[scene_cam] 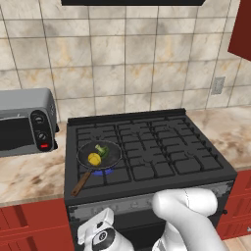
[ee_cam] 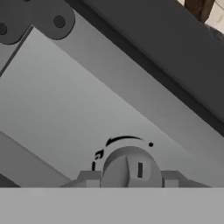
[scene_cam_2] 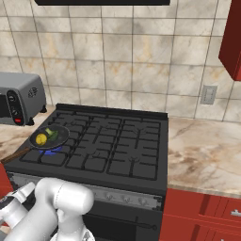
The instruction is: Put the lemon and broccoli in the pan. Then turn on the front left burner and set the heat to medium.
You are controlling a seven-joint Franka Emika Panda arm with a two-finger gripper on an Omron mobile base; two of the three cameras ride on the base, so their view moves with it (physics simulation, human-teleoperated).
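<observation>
Lemon (scene_cam: 94, 158) and broccoli (scene_cam: 102, 149) in pan (scene_cam: 112, 158), base views; hand view, gripper (ee_cam: 130, 178) clasping stove knob (ee_cam: 127, 168)

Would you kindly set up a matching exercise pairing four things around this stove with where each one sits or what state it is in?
Things:
1. lemon
2. pan
3. toaster oven
4. stove knob

Places or states:
A. between the two fingers, on the stove's front panel
B. on the counter left of the stove
C. inside the pan, beside the broccoli
D. on the front left burner, blue flame showing beneath

Pairs: 1-C, 2-D, 3-B, 4-A
</observation>
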